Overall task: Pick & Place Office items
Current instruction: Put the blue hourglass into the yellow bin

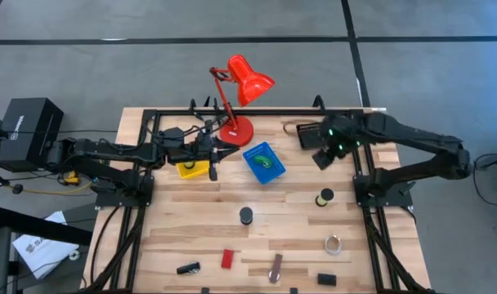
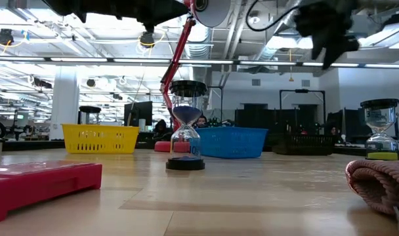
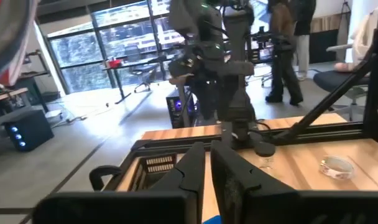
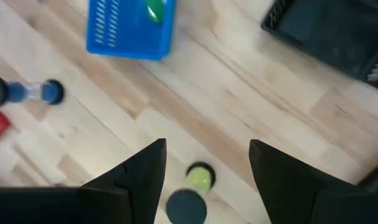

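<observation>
Left tool [image 1: 213, 166], fingers pressed together and empty, hangs beside the yellow tray [image 1: 192, 168]. Right tool [image 1: 323, 157] hangs part open above the worktop [image 1: 289, 220], over a yellow hourglass [image 4: 192, 190]: probably light, top-heavy, fragile glass, best pinched across its narrow waist.

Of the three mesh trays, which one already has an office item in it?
The blue tray, in the middle beside the red lamp's base: a green piece lies inside. No item shows in the yellow tray or the black tray.

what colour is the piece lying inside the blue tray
Green: the piece in the blue tray shows best in the high view.
</observation>
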Controlling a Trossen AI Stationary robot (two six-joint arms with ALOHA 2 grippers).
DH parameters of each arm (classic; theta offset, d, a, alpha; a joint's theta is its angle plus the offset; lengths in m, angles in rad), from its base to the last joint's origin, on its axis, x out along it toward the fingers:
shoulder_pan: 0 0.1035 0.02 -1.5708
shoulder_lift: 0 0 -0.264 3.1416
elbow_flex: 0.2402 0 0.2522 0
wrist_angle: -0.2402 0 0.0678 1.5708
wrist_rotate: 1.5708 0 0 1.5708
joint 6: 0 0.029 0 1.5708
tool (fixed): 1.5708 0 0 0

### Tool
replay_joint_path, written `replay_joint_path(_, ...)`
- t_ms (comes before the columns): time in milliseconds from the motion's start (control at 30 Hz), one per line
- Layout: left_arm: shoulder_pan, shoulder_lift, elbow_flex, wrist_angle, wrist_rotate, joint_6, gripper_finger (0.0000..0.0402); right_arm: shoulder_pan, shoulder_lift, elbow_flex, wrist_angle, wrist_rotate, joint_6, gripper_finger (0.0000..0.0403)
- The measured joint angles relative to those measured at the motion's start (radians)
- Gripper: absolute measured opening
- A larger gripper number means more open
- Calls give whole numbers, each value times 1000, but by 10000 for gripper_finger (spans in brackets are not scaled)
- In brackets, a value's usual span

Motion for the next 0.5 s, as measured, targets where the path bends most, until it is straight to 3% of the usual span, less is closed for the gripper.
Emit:
replay_joint_path(267, -15, 0, 0, -6, 0, 1, 93, 236, -154, -199, 43, 116, 262, 221)
replay_joint_path(500, -64, 0, 0, -6, 0, 9, 143, 433, -236, -327, 228, 142, 337, 221)
